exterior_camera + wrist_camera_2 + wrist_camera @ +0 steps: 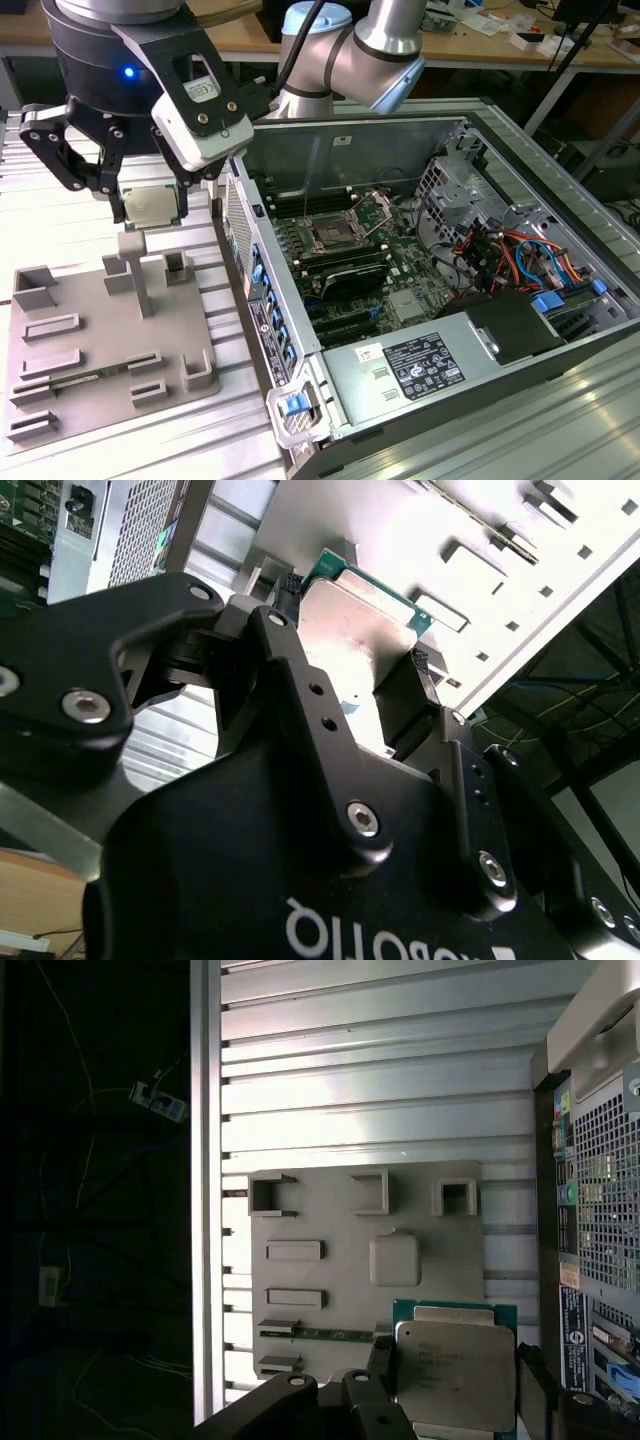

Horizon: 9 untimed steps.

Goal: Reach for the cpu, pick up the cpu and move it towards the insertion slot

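Carry step: the black gripper (152, 212) has its fingers (117, 200) clamped on the flat, silvery square cpu (148, 203), apparently clear above the grey moulded holder plate (90, 345). The steel-framed insertion slot (335, 238) lies well apart, beyond the perforated metal case wall (237, 215).

Your cpu (455, 1365), held in the gripper (458, 1390).
You see its silver lid clasped at two opposite edges by black fingers (382, 1385); behind it, a grey plate (345, 1280) with raised pockets, a slatted table (380, 1070), a computer case (595, 1160) alongside.
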### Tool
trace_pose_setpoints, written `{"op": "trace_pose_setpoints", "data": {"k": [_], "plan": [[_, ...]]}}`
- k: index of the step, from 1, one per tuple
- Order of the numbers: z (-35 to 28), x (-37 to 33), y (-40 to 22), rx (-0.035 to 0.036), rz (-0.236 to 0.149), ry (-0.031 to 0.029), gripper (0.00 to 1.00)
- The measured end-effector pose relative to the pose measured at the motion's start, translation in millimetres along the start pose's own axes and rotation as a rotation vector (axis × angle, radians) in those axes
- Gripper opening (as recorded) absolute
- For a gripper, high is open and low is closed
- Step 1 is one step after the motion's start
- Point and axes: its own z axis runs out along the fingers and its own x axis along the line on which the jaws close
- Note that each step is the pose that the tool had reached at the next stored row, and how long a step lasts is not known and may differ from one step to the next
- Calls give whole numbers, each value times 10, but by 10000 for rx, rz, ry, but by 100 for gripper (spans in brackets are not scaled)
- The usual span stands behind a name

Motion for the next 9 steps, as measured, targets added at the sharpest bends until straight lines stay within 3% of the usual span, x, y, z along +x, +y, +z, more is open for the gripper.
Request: {"op": "trace_pose_setpoints", "data": {"k": [9], "plan": [[-1,-80,1,0,0,0,55]]}}
